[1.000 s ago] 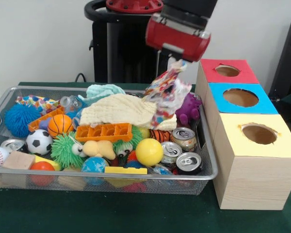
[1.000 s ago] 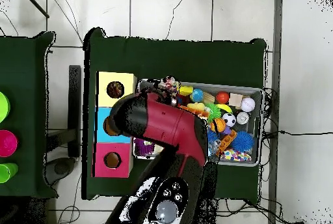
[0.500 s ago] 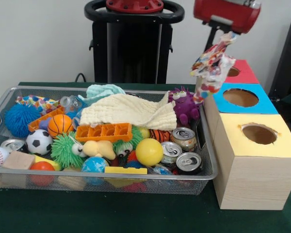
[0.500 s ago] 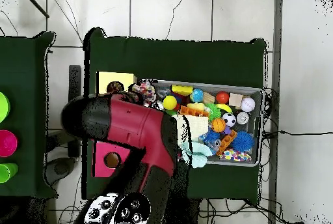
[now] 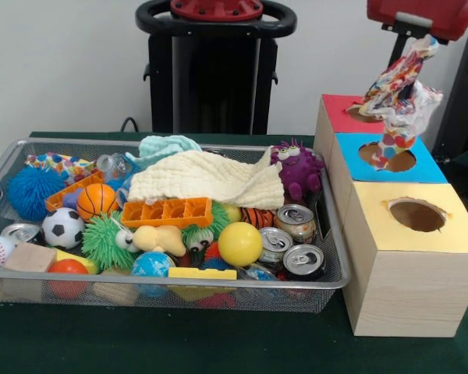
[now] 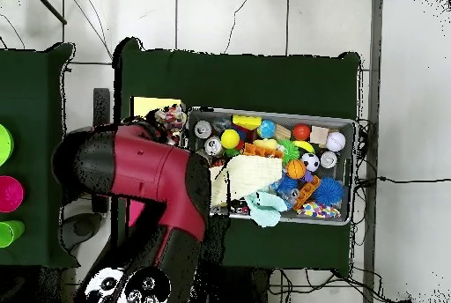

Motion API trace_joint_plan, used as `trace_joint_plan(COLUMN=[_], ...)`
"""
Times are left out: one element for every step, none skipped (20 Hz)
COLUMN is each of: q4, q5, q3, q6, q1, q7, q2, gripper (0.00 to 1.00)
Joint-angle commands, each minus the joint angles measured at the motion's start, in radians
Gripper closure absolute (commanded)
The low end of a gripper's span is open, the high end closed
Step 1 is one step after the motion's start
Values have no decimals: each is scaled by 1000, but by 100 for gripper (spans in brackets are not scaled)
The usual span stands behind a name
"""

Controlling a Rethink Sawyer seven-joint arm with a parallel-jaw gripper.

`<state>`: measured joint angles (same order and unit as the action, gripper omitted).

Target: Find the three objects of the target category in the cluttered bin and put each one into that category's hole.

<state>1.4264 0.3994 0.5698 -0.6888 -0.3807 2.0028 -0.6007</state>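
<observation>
A crumpled multicoloured patterned cloth [image 5: 398, 89] hangs in the air from my gripper [image 5: 420, 43], which is shut on its top end. The cloth's lower tip dangles over the yellow box [image 5: 444, 234], near its bin-side edge. In the overhead view the red arm [image 6: 145, 172] covers most of the boxes, and only the cloth [image 6: 168, 121] and a strip of the yellow box [image 6: 148, 105] show. A cream cloth [image 5: 203, 178] and a pale green cloth [image 5: 168, 146] lie in the wire bin [image 5: 179, 294].
The bin also holds four cans [image 5: 296, 222], a purple monster toy [image 5: 298, 173], an orange tray [image 5: 168, 212], a yellow ball [image 5: 240, 243] and several other balls and blocks. A second patterned cloth [image 5: 58, 165] lies at its back left.
The gripper has carried the patterned cloth up out of the bin and to the right in the front view, from above the bin's front edge to above the yellow box.
</observation>
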Motion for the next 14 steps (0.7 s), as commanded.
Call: trace_joint_plan(q4=[-24,-28,-25,-22,-15,-11,-4,1,5,9,10,7,6,4], q5=[43,43,42,43,44,46,47,48,47,45,43,41,38,37], q3=[-51,-49,-47,-49,-51,-53,-54,-54,-52,-50,-48,-43,-36,-31], q6=[51,55,59,70,81,96,116,138,154,171,184,194,205,215], q1=[-5,-8,-12,-15,-14,-16,-17,-21,-24,-28,-30,-33,-38,-42], q7=[316,324,329,335,338,345,348,355,357,360,360,363,367,370], q2=[72,79,78,82,84,89,91,97,101,105,108,115,121,127], gripper=[100,100,100,100,100,100,100,100,100,100,100,100,100,100])
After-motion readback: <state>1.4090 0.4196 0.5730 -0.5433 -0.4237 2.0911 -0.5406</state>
